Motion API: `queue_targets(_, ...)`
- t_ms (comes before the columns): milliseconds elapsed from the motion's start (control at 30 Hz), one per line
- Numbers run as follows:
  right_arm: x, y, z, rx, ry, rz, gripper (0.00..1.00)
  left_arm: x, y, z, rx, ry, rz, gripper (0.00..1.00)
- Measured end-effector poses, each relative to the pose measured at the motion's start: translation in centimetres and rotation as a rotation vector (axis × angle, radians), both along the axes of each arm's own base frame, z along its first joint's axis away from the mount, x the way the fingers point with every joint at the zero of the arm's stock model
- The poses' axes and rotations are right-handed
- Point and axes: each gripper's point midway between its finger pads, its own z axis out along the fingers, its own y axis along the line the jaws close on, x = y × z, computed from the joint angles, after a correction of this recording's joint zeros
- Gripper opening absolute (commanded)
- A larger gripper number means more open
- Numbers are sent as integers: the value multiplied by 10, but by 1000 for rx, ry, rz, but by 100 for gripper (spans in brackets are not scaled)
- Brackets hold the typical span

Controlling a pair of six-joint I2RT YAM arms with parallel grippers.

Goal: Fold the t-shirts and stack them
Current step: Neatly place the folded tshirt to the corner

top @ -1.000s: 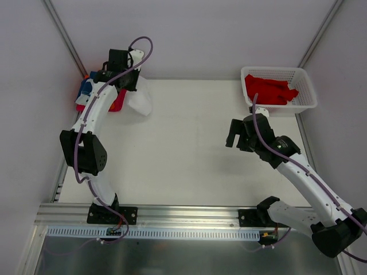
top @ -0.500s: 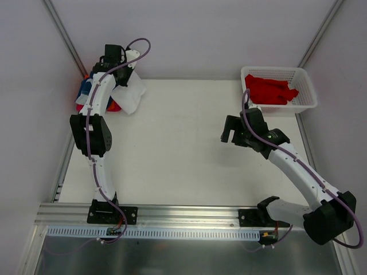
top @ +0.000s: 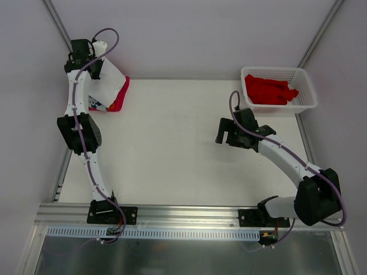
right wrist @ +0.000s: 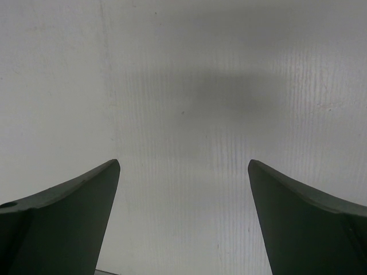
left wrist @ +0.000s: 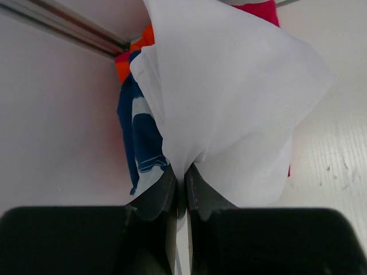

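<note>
Plain white cloth t-shirt [left wrist: 229, 103] hangs at the far-left corner of the counter [top: 183, 149] — pinched in the closed jaws of the left gripper [left wrist: 184, 183], over the folded blue, red and orange shirts [left wrist: 140, 137]. The right gripper [right wrist: 183, 166] hovers mid-counter, jaws wide apart, holding nothing — bright red shirts [top: 269, 90] fill the white plastic lattice basket [top: 305, 86], far right.

Soft, matt cloth, loosely creased, for the white t-shirt [left wrist: 241, 97]; equally dull weave on the blue printed t-shirt [left wrist: 140, 137] and the red t-shirts [top: 269, 90]. White plastic lattice for the basket [top: 287, 109]. Matt, finely ribbed white table [right wrist: 183, 86]. Smooth dark plastic on the left gripper [left wrist: 184, 179]. Brushed metal along the front rail [top: 189, 215].
</note>
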Motion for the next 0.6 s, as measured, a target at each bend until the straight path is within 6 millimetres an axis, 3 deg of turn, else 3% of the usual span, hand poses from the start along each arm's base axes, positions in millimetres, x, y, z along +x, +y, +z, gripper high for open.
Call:
queue_targets(233, 4, 5, -12, 7, 23, 10, 100, -7, 45, 3, -28, -26, 107, 0)
queue_targets(433, 7, 6, -11, 10, 13, 11, 99, -2, 61, -11, -9, -19, 166, 0)
queue_targets(500, 7, 6, -11, 9, 13, 11, 99, 0, 64, -24, -11, -3, 187, 50)
queue_targets(533, 7, 6, -11, 9, 13, 11, 99, 2, 67, -31, -12, 3, 203, 93)
queue_targets(600, 7, 6, -11, 9, 12, 11, 100, 4, 72, -44, -13, 14, 247, 99)
